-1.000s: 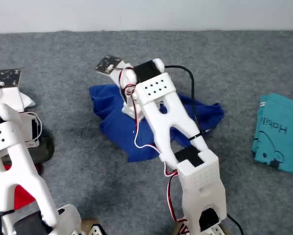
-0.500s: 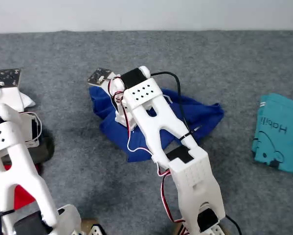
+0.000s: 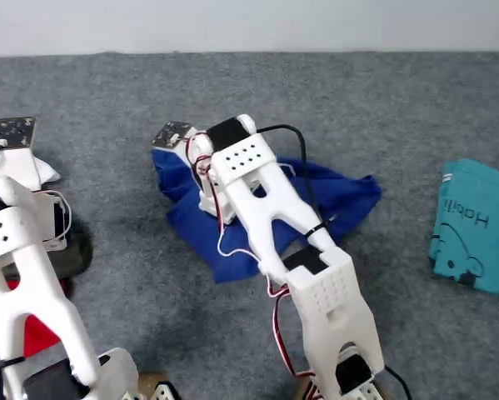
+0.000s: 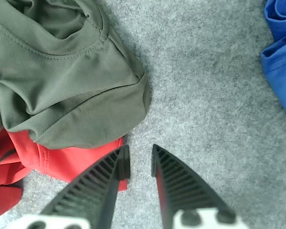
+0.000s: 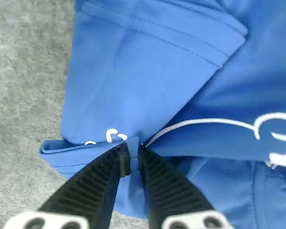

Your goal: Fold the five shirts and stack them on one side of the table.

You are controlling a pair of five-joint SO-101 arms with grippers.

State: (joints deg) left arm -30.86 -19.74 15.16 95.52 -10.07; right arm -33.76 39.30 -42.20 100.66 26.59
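A crumpled blue shirt (image 3: pixel 191 212) lies mid-table, partly under the right arm. My right gripper (image 5: pixel 133 155) is shut on a fold of the blue shirt (image 5: pixel 147 86), pinching the cloth near its white print. In the high view that gripper (image 3: pixel 206 193) sits over the shirt's left part. An olive shirt (image 4: pixel 61 81) lies on a red shirt (image 4: pixel 66 162) by my left gripper (image 4: pixel 137 162), whose fingers stand slightly apart over bare carpet, holding nothing. A folded teal shirt (image 3: pixel 474 229) rests at the table's right edge.
Grey carpet (image 3: pixel 399 108) covers the table. The left arm (image 3: pixel 24 275) stands at the left edge beside the red shirt (image 3: pixel 37 329) and the dark shirt (image 3: pixel 70 250). Open carpet lies between the blue and teal shirts.
The right arm swung left and lowered onto the blue shirt, then pulled the cloth slightly toward the front. The left arm stayed still.
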